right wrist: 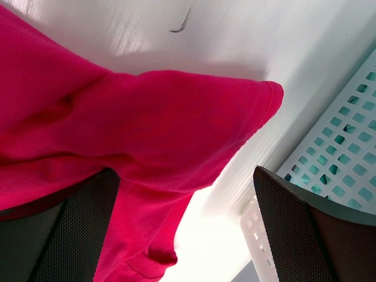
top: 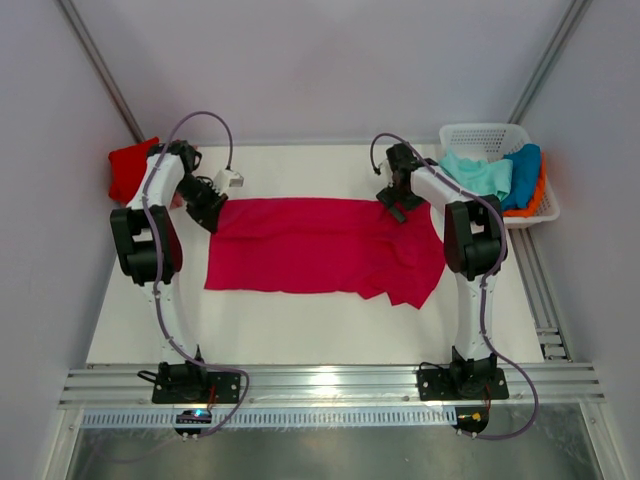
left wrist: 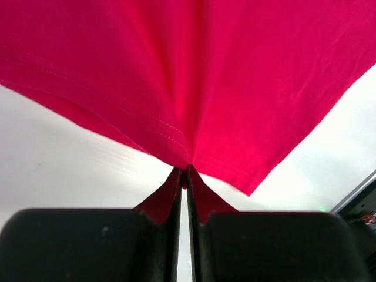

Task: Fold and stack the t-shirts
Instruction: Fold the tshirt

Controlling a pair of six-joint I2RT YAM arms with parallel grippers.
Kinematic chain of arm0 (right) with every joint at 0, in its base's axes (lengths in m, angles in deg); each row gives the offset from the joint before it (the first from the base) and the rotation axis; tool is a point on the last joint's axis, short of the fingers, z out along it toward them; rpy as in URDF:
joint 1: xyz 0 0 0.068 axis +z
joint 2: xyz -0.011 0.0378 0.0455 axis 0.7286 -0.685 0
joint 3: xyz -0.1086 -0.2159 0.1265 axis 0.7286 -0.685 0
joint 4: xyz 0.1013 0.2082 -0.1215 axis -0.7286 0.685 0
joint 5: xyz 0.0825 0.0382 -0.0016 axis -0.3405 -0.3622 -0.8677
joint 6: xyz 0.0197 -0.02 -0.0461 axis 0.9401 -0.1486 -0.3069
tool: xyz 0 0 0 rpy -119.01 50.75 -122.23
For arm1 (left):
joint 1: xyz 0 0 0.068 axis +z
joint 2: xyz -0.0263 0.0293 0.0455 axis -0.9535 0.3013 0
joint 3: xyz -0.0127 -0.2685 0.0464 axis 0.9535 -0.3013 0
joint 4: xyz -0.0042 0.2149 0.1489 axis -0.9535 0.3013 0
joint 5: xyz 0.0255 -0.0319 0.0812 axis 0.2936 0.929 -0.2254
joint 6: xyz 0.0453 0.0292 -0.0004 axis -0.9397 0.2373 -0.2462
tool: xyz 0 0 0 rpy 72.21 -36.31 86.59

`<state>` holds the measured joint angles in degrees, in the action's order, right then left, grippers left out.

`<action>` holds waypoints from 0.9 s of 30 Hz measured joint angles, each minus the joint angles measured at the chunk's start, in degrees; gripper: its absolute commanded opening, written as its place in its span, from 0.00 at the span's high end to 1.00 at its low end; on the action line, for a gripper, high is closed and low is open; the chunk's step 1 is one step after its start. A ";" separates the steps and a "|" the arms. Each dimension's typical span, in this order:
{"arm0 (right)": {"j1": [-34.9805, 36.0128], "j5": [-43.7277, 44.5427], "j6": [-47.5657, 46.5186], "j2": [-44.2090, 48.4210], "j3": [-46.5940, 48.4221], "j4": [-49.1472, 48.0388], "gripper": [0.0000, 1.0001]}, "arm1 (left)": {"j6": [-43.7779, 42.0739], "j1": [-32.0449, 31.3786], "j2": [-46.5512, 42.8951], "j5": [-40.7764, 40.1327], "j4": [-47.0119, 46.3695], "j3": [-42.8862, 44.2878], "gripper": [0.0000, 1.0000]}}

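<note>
A crimson-pink t-shirt [top: 320, 248] lies folded lengthwise across the table, its right end rumpled. My left gripper [top: 212, 214] is shut on its far-left corner; in the left wrist view the cloth [left wrist: 194, 76] fans out from between the closed fingertips [left wrist: 176, 188]. My right gripper [top: 393, 208] is open over the shirt's far-right corner; in the right wrist view a sleeve [right wrist: 176, 123] lies between the spread fingers [right wrist: 76, 235], not gripped. A red t-shirt [top: 130, 168] lies bunched at the far-left table corner.
A white lattice basket [top: 488, 138] at the far right holds mint-green [top: 478, 174], blue [top: 522, 175] and orange [top: 541, 196] shirts; its wall shows in the right wrist view [right wrist: 335, 153], close to my right finger. An aluminium rail [top: 330, 384] runs along the near edge.
</note>
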<state>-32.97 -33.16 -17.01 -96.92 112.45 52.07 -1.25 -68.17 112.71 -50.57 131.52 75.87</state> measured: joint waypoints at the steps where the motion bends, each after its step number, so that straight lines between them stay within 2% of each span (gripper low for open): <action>1: 0.02 0.00 -0.02 0.15 -0.20 0.04 0.01 | -0.46 0.00 -0.02 -0.92 0.00 0.00 0.40; 2: 0.07 0.02 -0.04 0.26 -0.35 0.13 0.01 | -0.96 0.00 -0.02 -1.95 -0.02 0.00 0.17; 3: 0.07 0.04 -0.07 0.31 -0.50 0.13 0.01 | -0.79 0.00 -0.02 -2.67 0.00 0.00 0.01; 10: 0.22 0.22 -0.26 0.42 -0.63 0.13 0.00 | -0.42 0.00 0.83 -5.27 0.33 1.62 0.01; 19: 0.24 0.22 -0.31 0.48 -0.79 0.13 0.01 | 6.64 0.00 9.42 2.05 0.07 12.11 0.01; 24: 0.24 0.20 -0.42 0.98 -1.49 0.13 0.01 | 11.96 0.00 18.71 7.26 0.00 22.95 0.01; 27: 0.24 0.15 -0.48 1.40 -2.08 0.33 0.01 | 14.25 0.00 20.83 9.22 -0.39 24.59 0.01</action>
<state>-32.73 -33.01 -17.49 -95.52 110.38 52.40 13.00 -68.17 133.54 -41.34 131.13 100.45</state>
